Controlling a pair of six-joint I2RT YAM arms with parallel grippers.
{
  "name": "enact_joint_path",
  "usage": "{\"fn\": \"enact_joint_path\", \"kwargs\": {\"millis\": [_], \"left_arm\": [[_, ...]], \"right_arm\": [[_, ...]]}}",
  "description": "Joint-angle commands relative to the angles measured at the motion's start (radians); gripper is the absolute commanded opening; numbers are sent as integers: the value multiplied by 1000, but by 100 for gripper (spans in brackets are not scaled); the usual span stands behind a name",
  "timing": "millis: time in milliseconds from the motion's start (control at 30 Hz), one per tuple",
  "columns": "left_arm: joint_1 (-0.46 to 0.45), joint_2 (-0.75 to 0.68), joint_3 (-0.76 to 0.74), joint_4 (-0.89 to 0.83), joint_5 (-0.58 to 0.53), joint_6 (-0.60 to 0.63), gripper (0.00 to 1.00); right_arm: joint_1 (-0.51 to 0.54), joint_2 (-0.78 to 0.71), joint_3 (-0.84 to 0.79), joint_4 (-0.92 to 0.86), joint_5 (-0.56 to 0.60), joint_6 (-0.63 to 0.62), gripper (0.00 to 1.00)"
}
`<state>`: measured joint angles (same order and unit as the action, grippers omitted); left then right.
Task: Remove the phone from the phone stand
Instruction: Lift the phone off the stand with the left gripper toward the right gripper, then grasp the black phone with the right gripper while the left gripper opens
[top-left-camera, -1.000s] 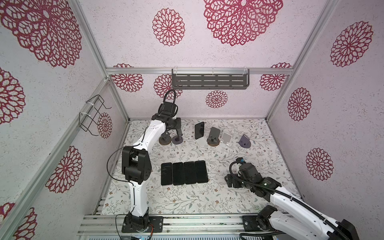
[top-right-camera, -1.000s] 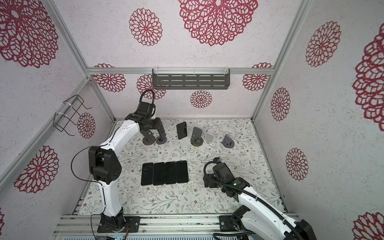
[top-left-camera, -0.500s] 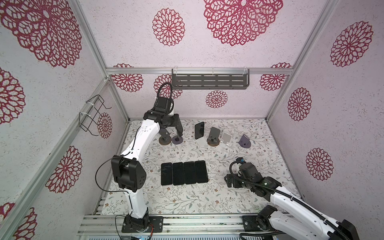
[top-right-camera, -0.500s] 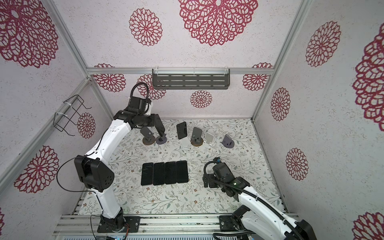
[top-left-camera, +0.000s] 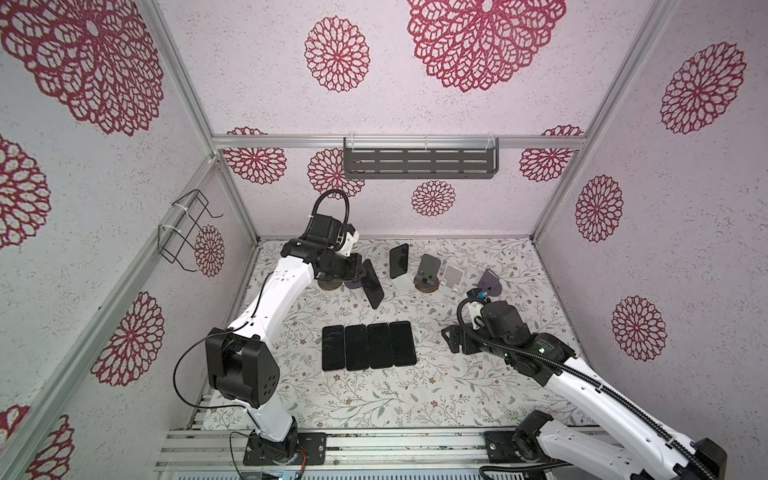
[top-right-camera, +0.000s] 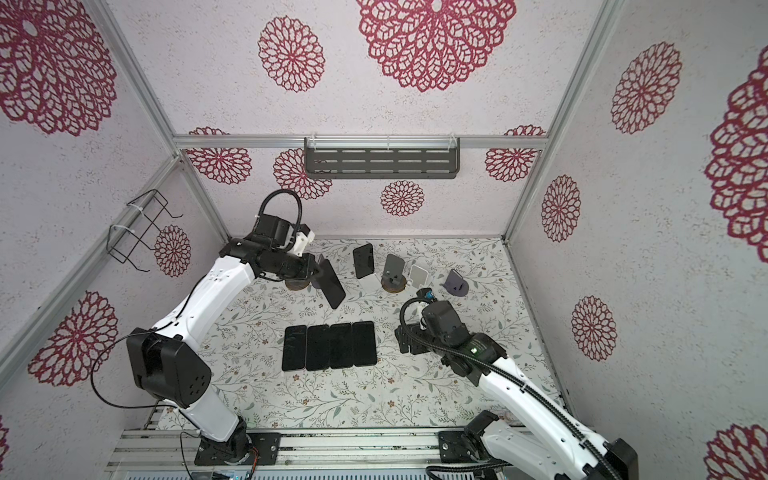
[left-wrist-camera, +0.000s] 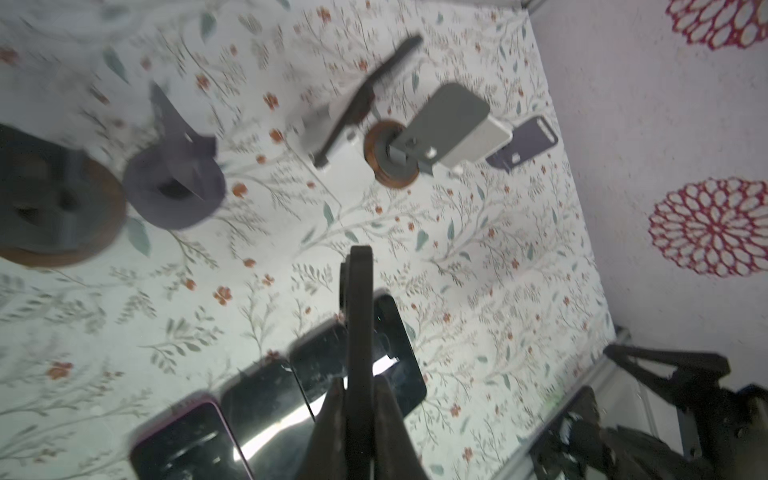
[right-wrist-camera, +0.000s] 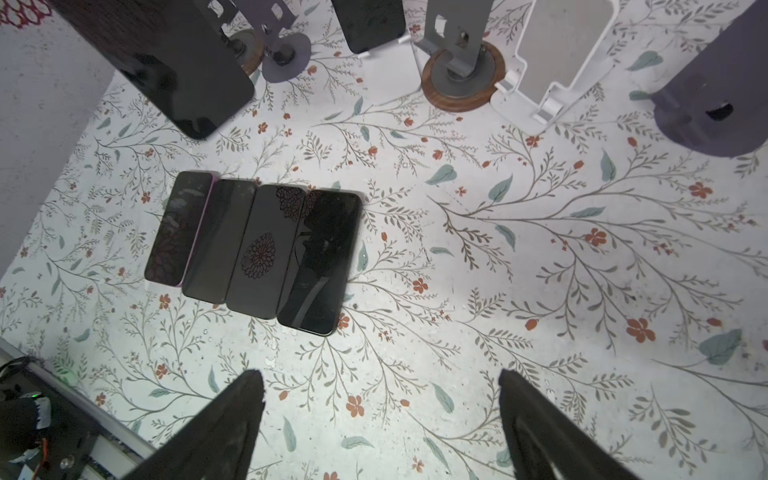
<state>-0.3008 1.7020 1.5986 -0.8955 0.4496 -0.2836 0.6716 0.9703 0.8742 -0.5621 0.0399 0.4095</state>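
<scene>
My left gripper (top-left-camera: 356, 271) (left-wrist-camera: 360, 388) is shut on the upper end of a black phone (top-left-camera: 372, 284) (top-right-camera: 333, 286). The phone hangs tilted in the air, clear of the stands. In the left wrist view it shows edge-on as a dark phone edge (left-wrist-camera: 360, 316) between my fingers (left-wrist-camera: 332, 419). Behind it stand an empty wooden-based phone stand (left-wrist-camera: 54, 208) and an empty purple stand (left-wrist-camera: 174, 187). A second black phone (top-left-camera: 399, 260) (right-wrist-camera: 370, 25) leans on a white stand. My right gripper (top-left-camera: 455, 343) (right-wrist-camera: 380, 382) hovers open over bare table, holding nothing.
Several black phones (top-left-camera: 368, 347) (right-wrist-camera: 253, 249) lie flat side by side mid-table. Along the back stand a grey stand on a wooden base (top-left-camera: 428, 270), an empty white stand (top-left-camera: 453, 276) and a purple stand (top-left-camera: 488, 282). A grey shelf (top-left-camera: 419, 163) hangs on the back wall.
My left arm has lifted the phone off the stands at the back left and swung it toward the table's middle. The right arm has risen.
</scene>
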Motion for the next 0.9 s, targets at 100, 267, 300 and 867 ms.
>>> {"fn": "enact_joint_path", "kwargs": {"millis": [100, 267, 300, 867], "left_arm": [[-7, -51, -174, 167, 300, -43, 0], [-19, 19, -185, 193, 417, -69, 0], [-20, 27, -186, 201, 442, -77, 0], [-44, 56, -192, 204, 508, -45, 0]], "right_arm": [[76, 146, 203, -108, 46, -74, 91], [141, 303, 326, -83, 56, -114, 91], [152, 340, 348, -78, 55, -126, 92], [140, 592, 405, 65, -189, -266, 95]]}}
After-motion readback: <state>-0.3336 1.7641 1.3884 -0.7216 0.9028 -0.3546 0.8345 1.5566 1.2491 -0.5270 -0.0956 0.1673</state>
